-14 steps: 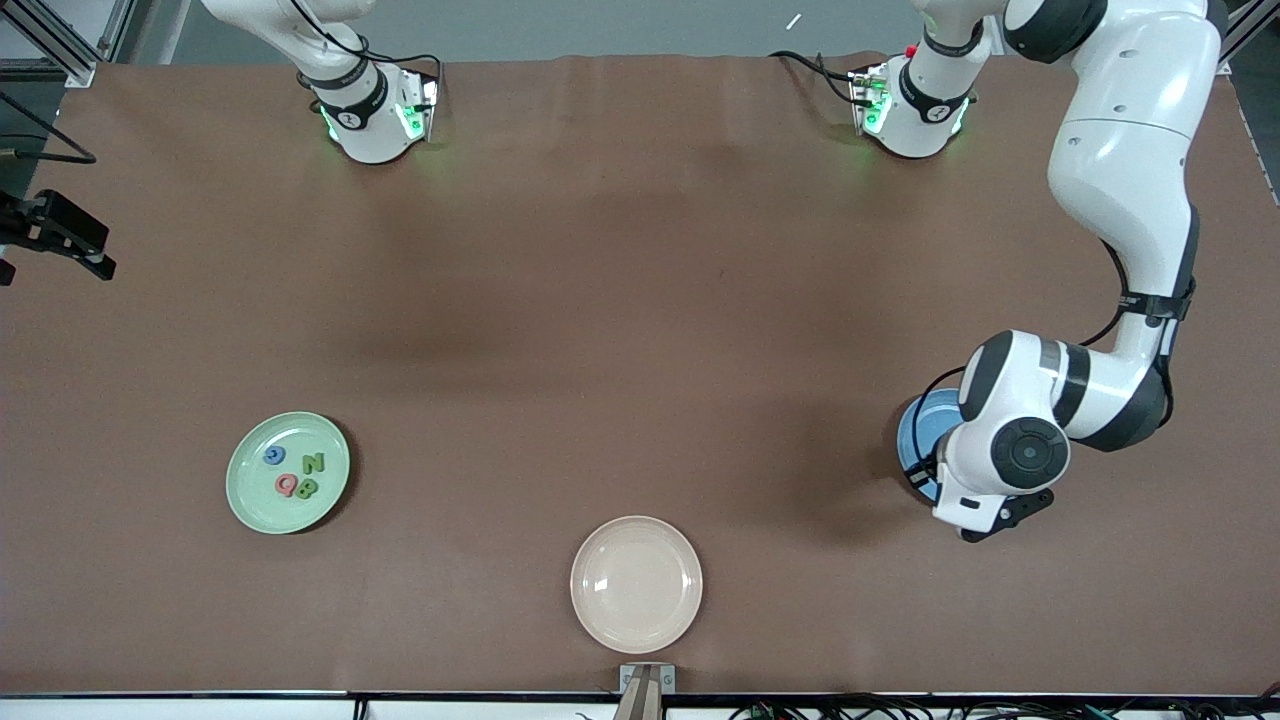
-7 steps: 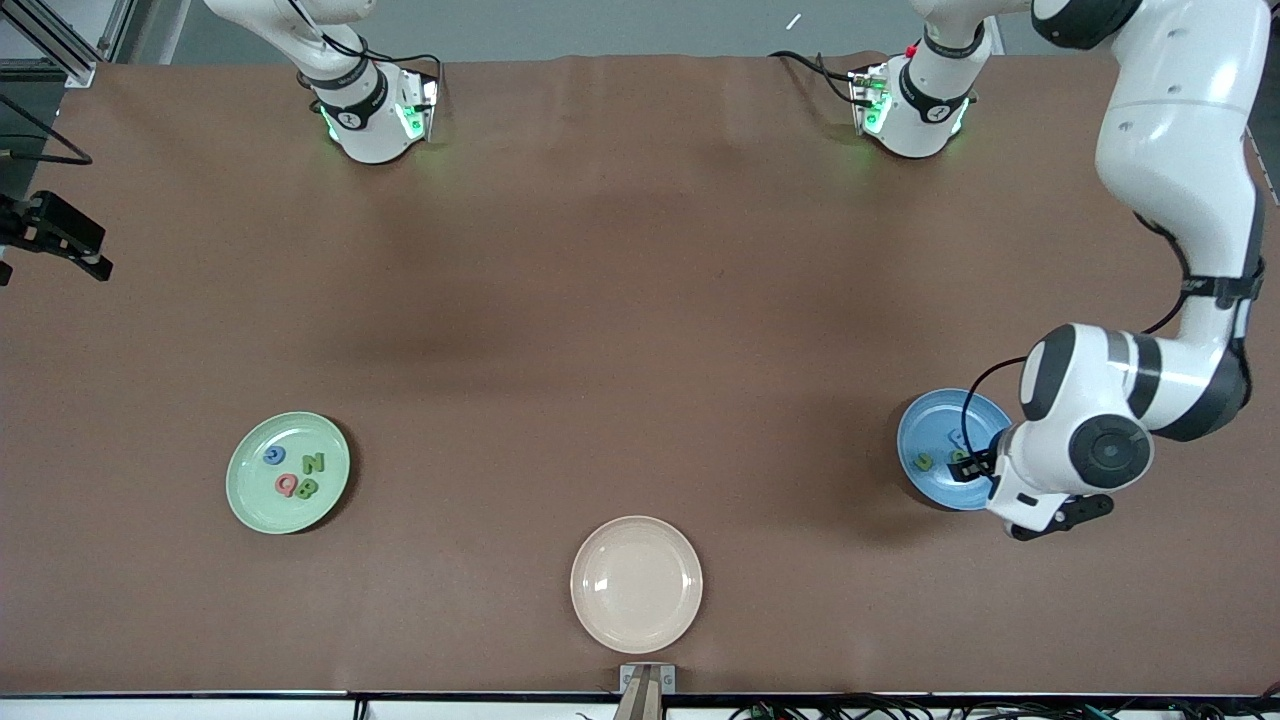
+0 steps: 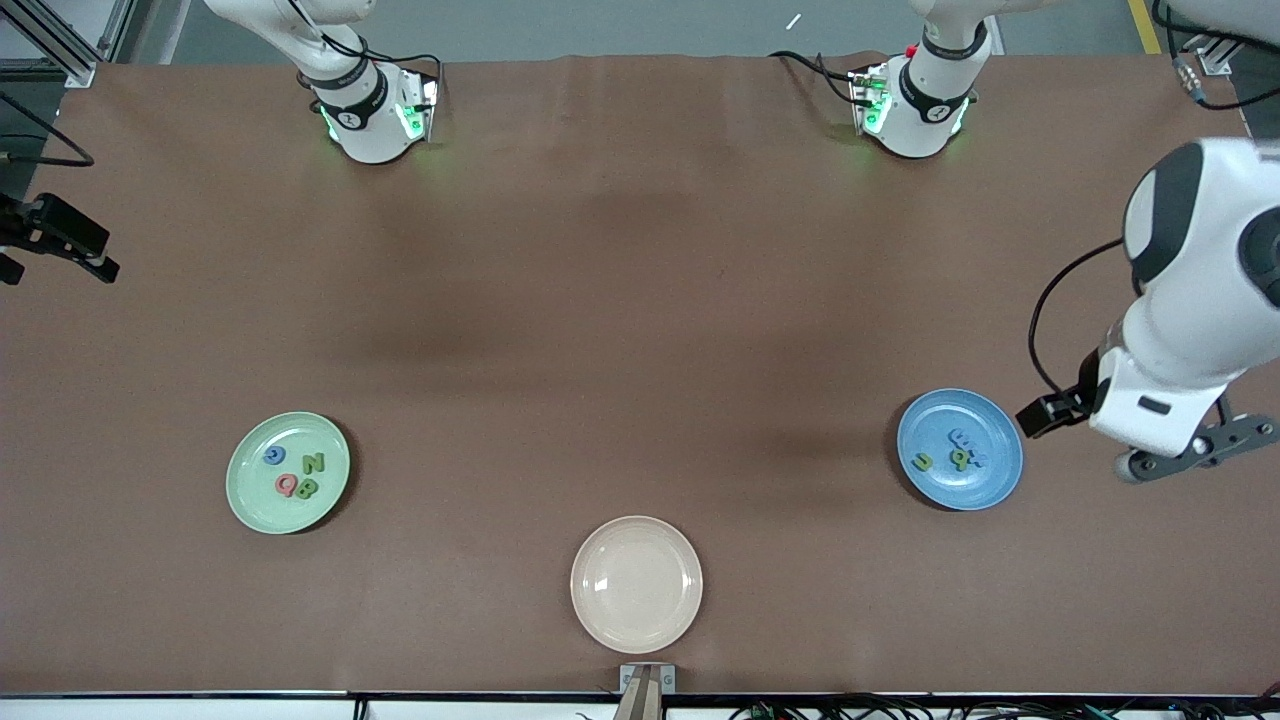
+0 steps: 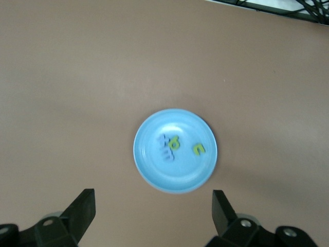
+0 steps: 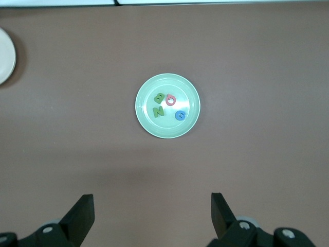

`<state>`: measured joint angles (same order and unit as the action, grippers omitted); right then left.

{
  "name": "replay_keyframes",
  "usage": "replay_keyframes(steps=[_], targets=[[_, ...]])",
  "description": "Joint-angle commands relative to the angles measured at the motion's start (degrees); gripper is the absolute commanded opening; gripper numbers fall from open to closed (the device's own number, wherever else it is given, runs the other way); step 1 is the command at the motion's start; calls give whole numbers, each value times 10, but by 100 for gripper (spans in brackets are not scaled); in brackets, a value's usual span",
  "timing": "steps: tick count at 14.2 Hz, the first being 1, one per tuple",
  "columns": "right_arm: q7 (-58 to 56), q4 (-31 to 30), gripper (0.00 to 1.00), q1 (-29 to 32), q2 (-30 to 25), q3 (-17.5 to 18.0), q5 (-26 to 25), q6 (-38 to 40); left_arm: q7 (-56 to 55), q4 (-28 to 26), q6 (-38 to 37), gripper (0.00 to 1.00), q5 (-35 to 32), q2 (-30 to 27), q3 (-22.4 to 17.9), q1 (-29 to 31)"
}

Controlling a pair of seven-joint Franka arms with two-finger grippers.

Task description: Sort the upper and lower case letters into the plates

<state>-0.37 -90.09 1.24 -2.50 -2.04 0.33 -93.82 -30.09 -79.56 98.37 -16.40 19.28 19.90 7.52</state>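
Observation:
The pale green plate (image 3: 250,492) lies toward the right arm's end and holds a blue letter (image 3: 274,455), a green N (image 3: 313,463), a pink letter (image 3: 286,485) and a green B (image 3: 306,489). The blue plate (image 3: 962,499) lies toward the left arm's end and holds two green letters (image 3: 922,462) and two blue letters (image 3: 967,438). My left gripper (image 4: 153,206) is open and empty, raised over bare table beside the blue plate (image 4: 154,175). My right gripper (image 5: 152,206) is open and empty, high over the table, with the green plate (image 5: 146,121) below it.
A cream-beige plate (image 3: 636,585) sits empty near the front edge, between the two other plates; it shows at the edge of the right wrist view (image 5: 5,55). The left arm's hand (image 3: 1165,420) hangs near the table's end. My black right gripper juts in at the right arm's end.
The left arm has risen and swung away from over the blue plate toward its end of the table. The plate and its letters now show in full. The right arm waits.

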Motion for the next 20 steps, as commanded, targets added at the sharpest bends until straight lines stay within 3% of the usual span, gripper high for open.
replay_keyframes(steps=[1,5,7,12,18,20], targets=[[44,-12,100,3,-14,12,6,3,25,-9,-45,100,36,-53,-2,1],[38,-11,100,5,-10,11,2,3,85,-13,-114,100,94,-113,-12,1],[38,-11,100,5,-10,10,2,6,116,-19,-120,100,102,-128,-56,-23],[39,-7,100,0,-10,12,-2,5,189,-113,-113,100,144,-202,-136,-59],[37,13,100,1,-3,11,-2,4,205,-168,-90,100,148,-244,-142,-82],[37,14,100,4,-3,11,-2,0,206,-159,-89,100,148,-241,-139,-88]])
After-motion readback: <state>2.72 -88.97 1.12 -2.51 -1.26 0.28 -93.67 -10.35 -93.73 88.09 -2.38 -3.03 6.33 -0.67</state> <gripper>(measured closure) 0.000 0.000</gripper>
